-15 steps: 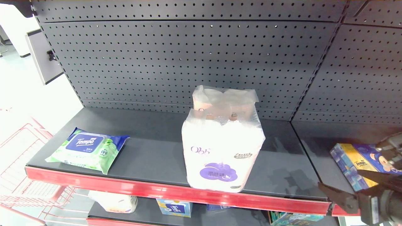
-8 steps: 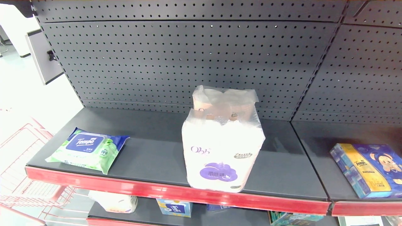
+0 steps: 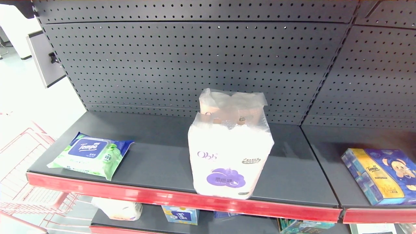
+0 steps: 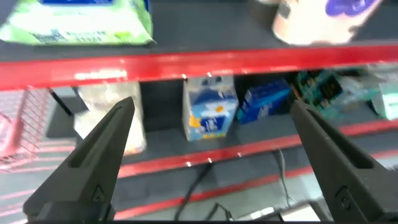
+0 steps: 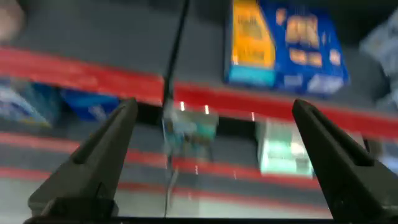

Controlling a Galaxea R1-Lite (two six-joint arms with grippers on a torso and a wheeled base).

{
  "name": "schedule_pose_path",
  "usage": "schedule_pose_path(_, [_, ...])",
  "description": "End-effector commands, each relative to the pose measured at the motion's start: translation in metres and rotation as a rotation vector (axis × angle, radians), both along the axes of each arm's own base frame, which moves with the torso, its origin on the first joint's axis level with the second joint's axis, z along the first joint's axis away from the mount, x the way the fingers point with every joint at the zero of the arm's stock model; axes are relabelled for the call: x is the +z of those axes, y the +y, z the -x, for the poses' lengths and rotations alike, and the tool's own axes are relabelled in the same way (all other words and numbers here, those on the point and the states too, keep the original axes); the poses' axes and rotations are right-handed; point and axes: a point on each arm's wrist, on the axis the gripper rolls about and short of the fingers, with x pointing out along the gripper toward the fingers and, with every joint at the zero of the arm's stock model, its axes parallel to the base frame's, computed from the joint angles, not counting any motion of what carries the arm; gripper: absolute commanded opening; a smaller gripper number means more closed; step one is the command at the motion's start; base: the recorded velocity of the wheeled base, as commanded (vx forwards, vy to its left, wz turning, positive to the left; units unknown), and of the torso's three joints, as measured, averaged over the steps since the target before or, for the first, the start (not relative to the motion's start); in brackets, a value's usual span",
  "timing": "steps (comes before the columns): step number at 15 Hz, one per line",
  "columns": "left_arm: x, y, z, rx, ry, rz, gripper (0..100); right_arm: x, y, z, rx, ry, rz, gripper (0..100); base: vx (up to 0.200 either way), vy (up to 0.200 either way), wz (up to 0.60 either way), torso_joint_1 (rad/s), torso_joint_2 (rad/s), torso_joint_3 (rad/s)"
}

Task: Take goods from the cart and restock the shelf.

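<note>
Has pulled the right hand back from the tissue box, spread wide and empty. Leaves the box flat on the shelf, right end, near edge. Holds the left hand wide, empty too. Judged placed; next, back to the cart.

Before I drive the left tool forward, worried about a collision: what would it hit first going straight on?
Most likely the blue-and-white box on the lower shelf: it sits centred ahead of the open left tool, below the red shelf edge, though depth is unclear.
</note>
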Motion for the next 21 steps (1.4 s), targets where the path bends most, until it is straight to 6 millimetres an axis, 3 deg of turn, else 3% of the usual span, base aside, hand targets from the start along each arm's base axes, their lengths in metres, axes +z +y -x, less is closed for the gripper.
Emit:
schedule_pose_path(1, [-0.004,0.002,0.003,0.033,-0.047,-0.01,100,-0.034,0.003,-0.009,0.096,-0.095,-0.03,100,0.0,0.0,0.0,0.0,0.0,0.0])
schedule_pose_path(2, [-0.004,0.003,0.003,0.063,-0.048,-0.015,100,-0.027,0.004,-0.009,0.156,-0.158,-0.089,100,0.0,0.0,0.0,0.0,0.0,0.0])
schedule_pose_path(5, [-0.005,0.003,0.002,0.086,-0.049,-0.018,100,-0.035,0.004,-0.009,0.147,-0.077,-0.118,100,0.0,0.0,0.0,0.0,0.0,0.0])
schedule_pose_path(9, [-0.007,0.005,-0.003,0.206,-0.102,-0.012,100,-0.035,0.008,-0.01,-0.188,-0.073,-0.103,100,0.0,0.0,0.0,0.0,0.0,0.0])
schedule_pose_path(11, [-0.008,0.005,-0.006,0.205,-0.146,-0.021,100,-0.035,0.009,-0.008,-0.136,-0.097,-0.109,100,0.0,0.0,0.0,0.0,0.0,0.0])
schedule_pose_path(12, [-0.008,0.003,-0.008,0.122,-0.22,-0.063,100,-0.035,0.009,-0.009,-0.133,-0.097,-0.11,100,0.0,0.0,0.0,0.0,0.0,0.0])
schedule_pose_path(15, [-0.014,0.003,-0.009,0.122,-0.176,-0.063,100,-0.035,0.009,-0.008,-0.124,-0.097,-0.11,100,0.0,0.0,0.0,0.0,0.0,0.0])
schedule_pose_path(21, [-0.014,0.004,-0.009,0.146,-0.174,-0.076,100,-0.036,0.006,-0.005,0.078,-0.128,-0.128,100,0.0,0.0,0.0,0.0,0.0,0.0])
